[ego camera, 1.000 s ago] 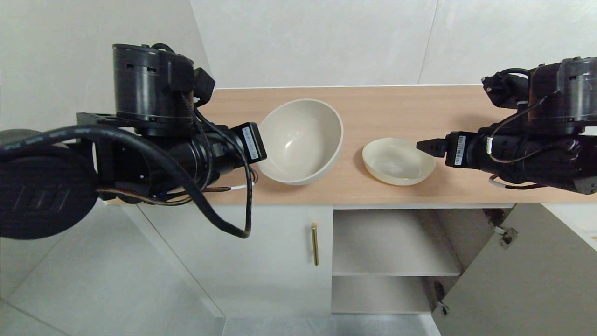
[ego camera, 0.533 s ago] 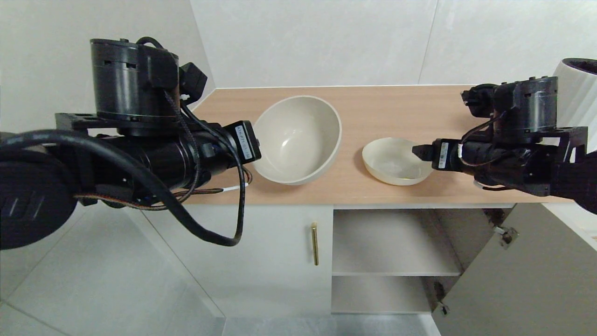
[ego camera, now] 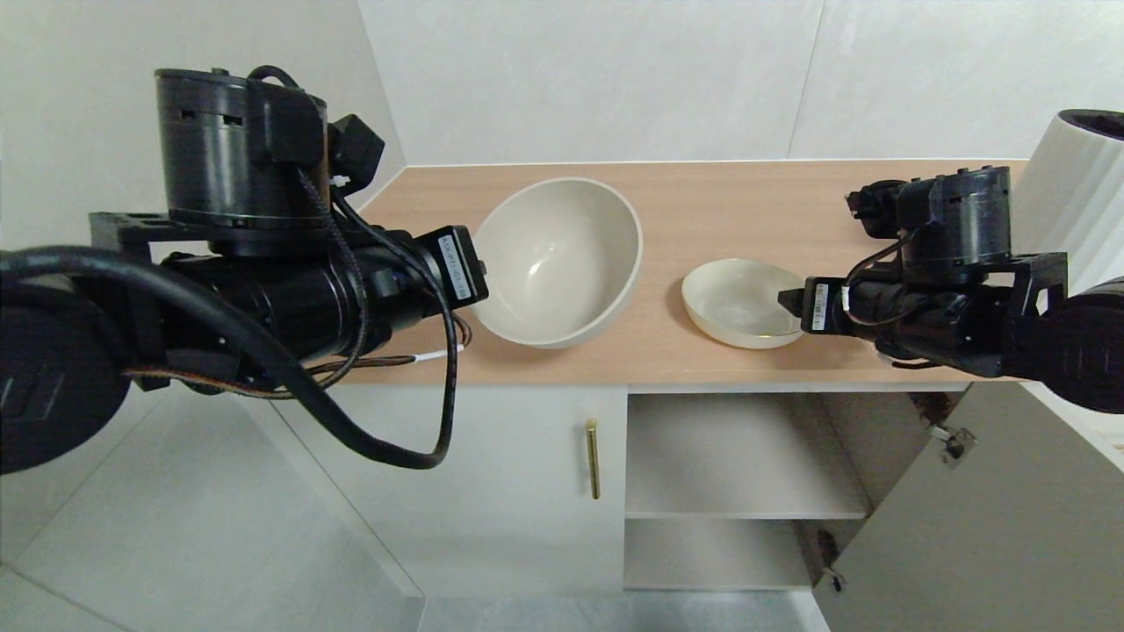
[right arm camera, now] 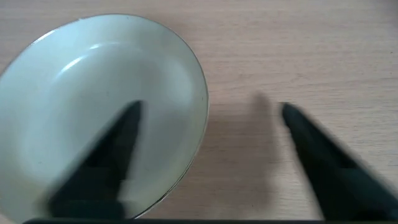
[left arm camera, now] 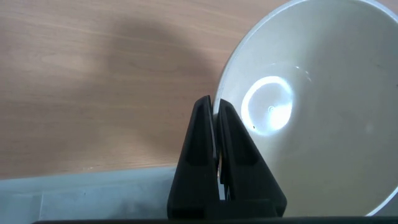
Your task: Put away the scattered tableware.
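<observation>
Clamping the rim of a large cream round bowl [ego camera: 562, 263] in the head view, the left pincer [ego camera: 479, 283] has the bowl tilted just beyond its tips on the light wooden countertop [ego camera: 702, 206], while the right pincer [ego camera: 788, 301] sits at the edge of a small pale shallow dish [ego camera: 738, 303]. In the left wrist view, the left pincer [left arm camera: 216, 109] has both black fingers pressed together on the bowl's thin rim. In the right wrist view, the right pincer [right arm camera: 209, 107] stands apart, straddling the dish's rim: one finger over its inside, the other over bare wood.
</observation>
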